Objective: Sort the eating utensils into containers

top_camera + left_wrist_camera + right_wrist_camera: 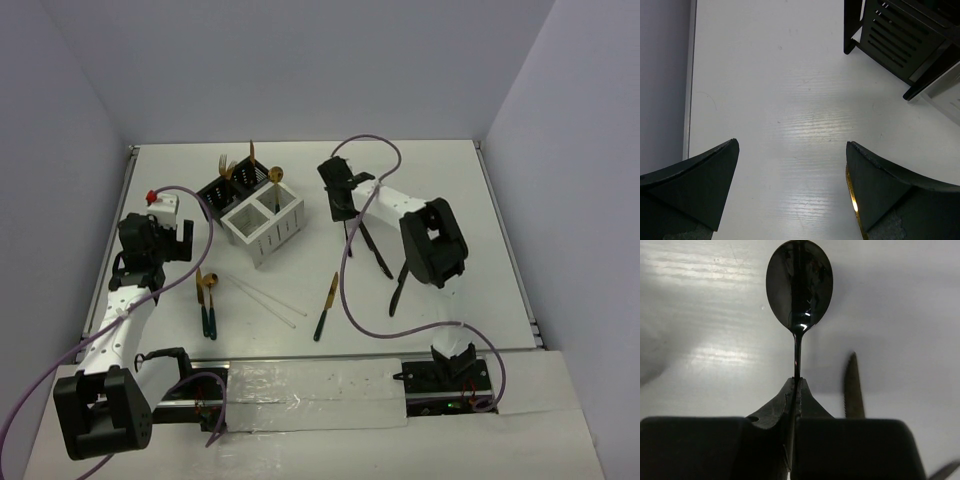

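Observation:
My right gripper (796,380) is shut on the thin handle of a black spoon (799,285), bowl pointing away, above the table right of the white box (265,226); in the top view the gripper (342,205) is at centre back. The black box (232,190) holds three gold-headed utensils (252,162) standing upright. My left gripper (792,150) is open and empty over bare table, left of the black box (905,40). Two gold and green utensils (205,300), two white chopsticks (265,297) and a gold knife (326,305) lie on the table.
Two black utensils (376,245) lie under the right arm; a black knife tip (853,387) shows beside my right fingers. A gold edge (854,200) shows by my left gripper's right finger. The white box corner (947,95) is at the right. Walls surround the table.

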{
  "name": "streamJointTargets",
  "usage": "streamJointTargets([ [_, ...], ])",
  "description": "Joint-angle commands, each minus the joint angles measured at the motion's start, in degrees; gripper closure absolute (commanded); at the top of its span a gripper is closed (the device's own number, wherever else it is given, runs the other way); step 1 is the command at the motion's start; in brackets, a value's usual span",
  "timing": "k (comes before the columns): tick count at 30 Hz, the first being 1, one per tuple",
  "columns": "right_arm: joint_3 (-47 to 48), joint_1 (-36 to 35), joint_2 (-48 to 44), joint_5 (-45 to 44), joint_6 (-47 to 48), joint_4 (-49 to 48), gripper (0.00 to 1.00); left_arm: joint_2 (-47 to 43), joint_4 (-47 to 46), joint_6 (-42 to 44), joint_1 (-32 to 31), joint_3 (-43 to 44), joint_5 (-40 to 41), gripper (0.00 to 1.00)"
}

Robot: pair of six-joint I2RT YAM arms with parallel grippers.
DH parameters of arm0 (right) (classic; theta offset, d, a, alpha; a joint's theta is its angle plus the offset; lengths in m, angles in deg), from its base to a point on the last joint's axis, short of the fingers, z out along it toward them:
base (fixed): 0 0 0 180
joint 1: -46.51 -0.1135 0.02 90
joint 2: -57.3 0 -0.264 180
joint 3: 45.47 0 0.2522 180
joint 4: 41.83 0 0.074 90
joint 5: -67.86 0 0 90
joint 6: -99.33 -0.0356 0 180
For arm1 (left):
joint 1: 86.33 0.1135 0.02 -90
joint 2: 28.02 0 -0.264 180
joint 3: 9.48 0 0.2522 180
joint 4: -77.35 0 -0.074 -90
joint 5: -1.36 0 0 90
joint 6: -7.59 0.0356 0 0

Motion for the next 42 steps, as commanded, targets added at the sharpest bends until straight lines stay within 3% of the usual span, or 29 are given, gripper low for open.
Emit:
streamJointTargets([
  [1, -4.80, -1.57, -12.67, -5.38, 2.38, -12.67, 1.00, -1.36, -1.54, -0.05, 0.48, 0.25, -0.94, 0.02],
  [8, -20.89, -6.31, -28.50, -10.03, 8.61, -42.52, 1.00, -0.75, -2.07, -0.14, 0.57, 0.16, -0.68, 0.02],
  [14, -20.91, -12.99, -29.66, -16.37, 14.60, -56.70, 1.00, -1.88, -3.38, 0.21, 0.57, -0.89, 0.29, 0.02],
  [19, -16.51, -14.32, -26.84, -13.56, 11.09, -59.80, 1.00, -2.06, -3.30, 0.39, 0.66, -0.89, 0.12, 0.01],
  [23, -17.30, -14.76, -24.65, -14.61, 9.42, -68.57, 1.00, -1.62, -3.83, 0.57, 0.75, -1.33, 0.03, 0.01],
  [42, -14.84, -15.99, -17.35, -13.91, 6.87, -73.87, 1.00, 0.66, -3.65, 0.39, 0.75, -0.19, -0.15, 0.01],
])
